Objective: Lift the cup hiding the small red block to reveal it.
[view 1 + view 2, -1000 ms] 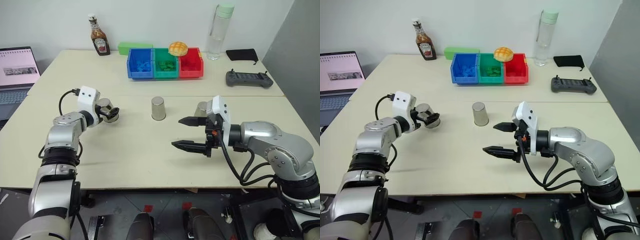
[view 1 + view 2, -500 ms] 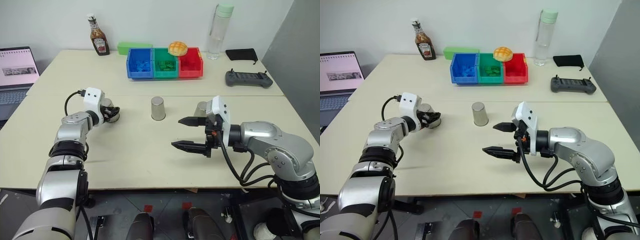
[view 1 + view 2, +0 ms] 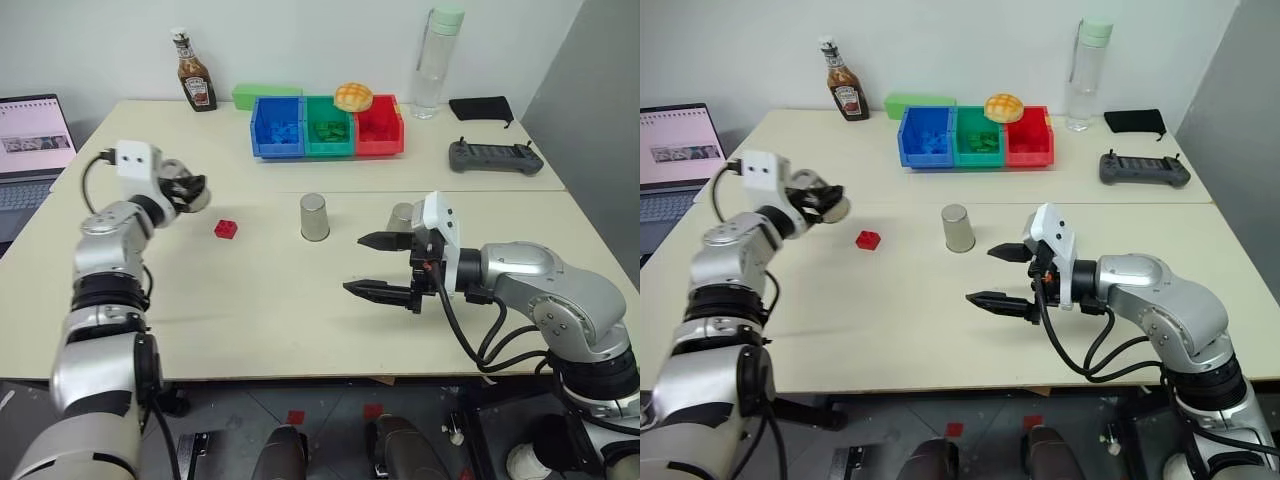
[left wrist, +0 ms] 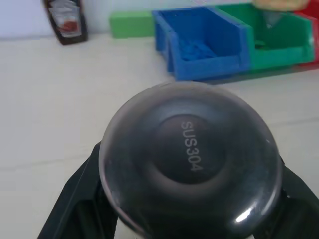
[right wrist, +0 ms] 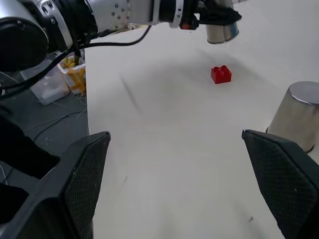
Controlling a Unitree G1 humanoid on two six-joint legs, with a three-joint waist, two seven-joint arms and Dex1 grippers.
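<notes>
Since a second ago the left gripper (image 3: 186, 190) has carried the small shiny silver-grey metal cup (image 3: 192, 190) up off the pale tabletop (image 3: 260, 300) and out toward the robot's left, and the tiny bright red plastic brick with studs (image 3: 226, 228) that it covered now lies bare on the table, between the raised cup and the second upright steel tumbler (image 3: 314, 216) at mid-table. The left gripper's black fingers (image 4: 75, 199) are clamped on the cup's side wall, with the cup tipped so that its flat stamped base faces the wrist camera. The right gripper (image 3: 386, 266) hangs over the table with its two fingers spread wide and nothing between them; a third steel tumbler (image 3: 402, 216) stands just behind it. By the look of it, the cup is a thin-walled stainless tumbler: light, rigid, not fragile, but smooth and tapered, so it could slide out of a loose pinch toward its narrow end. A firm hold across the middle of the wall, as the fingers appear to have now, seems the safest place; squeezing near the open rim would give less purchase. The brick is light and hard and would skid at a nudge, so the cup is best kept well clear of it. With the brick exposed, the reveal looks essentially done.
</notes>
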